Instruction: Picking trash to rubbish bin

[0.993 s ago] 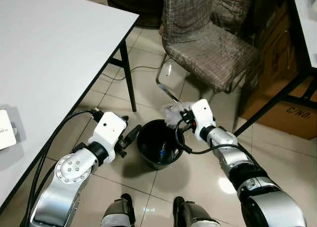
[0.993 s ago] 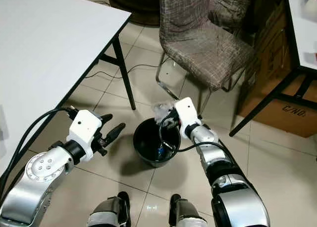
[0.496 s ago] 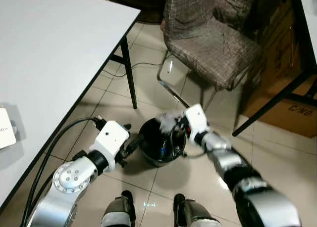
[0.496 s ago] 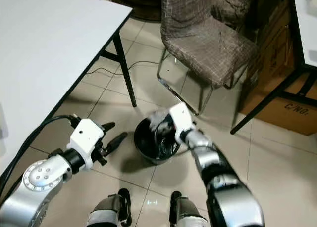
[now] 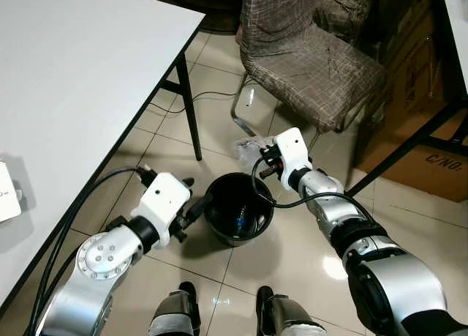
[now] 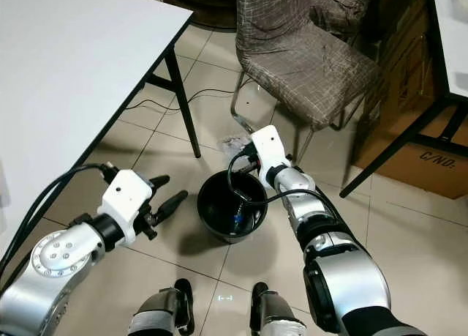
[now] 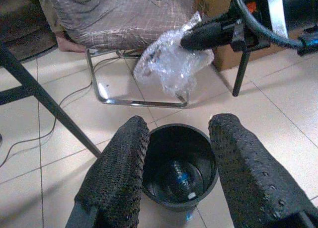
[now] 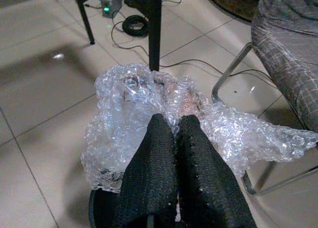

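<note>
A white table (image 5: 73, 72) filled the left side of the scene, and at its near edge lay a small white box (image 5: 6, 193) with dark print too small to read. In front of the table the left gripper (image 5: 196, 202) hung low beside the rubbish bin, its two black fingers (image 7: 119, 173) spread apart and holding nothing.

The black rubbish bin (image 5: 238, 208) stood on the tiled floor (image 5: 175, 124) between the two arms. Inside it lay a plastic bottle (image 7: 180, 181) with a blue label, along with a few other scraps that could not be made out.

Just above the bin's far rim, the right gripper (image 8: 171, 131) had its fingers pressed together on a crumpled sheet of clear bubble wrap (image 8: 149, 114), which hung off the fingertips over the edge of the bin and was not yet inside it.

Behind the bin stood a chair (image 5: 307, 65) with a grey checked fabric cover and a chrome frame. Further right, under a second table's black legs (image 5: 409, 146), sat a cardboard box (image 5: 431, 168) printed with "C/NO." on its side; the rest of the lettering was cut off.
</note>
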Robot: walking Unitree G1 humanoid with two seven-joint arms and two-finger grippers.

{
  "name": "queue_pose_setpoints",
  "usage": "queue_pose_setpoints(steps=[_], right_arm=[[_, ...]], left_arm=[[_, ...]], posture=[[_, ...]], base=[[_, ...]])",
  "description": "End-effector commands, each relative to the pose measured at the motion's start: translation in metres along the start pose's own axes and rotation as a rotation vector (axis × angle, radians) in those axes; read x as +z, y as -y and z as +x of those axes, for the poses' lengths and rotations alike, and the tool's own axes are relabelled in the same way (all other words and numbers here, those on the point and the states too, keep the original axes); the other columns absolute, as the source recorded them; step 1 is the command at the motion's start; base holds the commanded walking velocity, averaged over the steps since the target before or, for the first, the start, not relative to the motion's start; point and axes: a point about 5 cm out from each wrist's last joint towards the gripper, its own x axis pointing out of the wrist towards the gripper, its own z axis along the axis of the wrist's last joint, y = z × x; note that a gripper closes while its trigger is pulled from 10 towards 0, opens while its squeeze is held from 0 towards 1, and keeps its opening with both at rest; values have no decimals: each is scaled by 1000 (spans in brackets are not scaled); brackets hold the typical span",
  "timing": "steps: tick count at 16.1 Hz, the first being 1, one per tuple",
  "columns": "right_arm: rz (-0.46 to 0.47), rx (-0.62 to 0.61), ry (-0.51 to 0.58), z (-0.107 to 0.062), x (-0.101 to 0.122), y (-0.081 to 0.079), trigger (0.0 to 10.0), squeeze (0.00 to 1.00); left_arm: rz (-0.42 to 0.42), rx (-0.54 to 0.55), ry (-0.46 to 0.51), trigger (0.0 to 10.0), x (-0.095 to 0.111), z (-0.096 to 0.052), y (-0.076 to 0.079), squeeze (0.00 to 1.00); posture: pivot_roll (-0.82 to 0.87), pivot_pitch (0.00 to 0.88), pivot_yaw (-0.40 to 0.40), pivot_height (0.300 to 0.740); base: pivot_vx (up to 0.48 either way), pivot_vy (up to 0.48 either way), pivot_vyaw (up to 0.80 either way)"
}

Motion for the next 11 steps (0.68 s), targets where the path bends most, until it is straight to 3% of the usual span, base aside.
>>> queue_pose_setpoints(steps=[1, 11], right_arm=[[-27, 21, -33, -1, -6, -2, 10000, 0], [3, 13, -20, 2, -3, -5, 10000, 0]], left_arm=[[-10, -14, 4, 10000, 3, -3, 2, 0], [2, -14, -6, 10000, 4, -5, -2, 0]], posture=[[108, 286, -34, 740], [117, 287, -27, 740]], base=[[0, 0, 0], [0, 0, 0]])
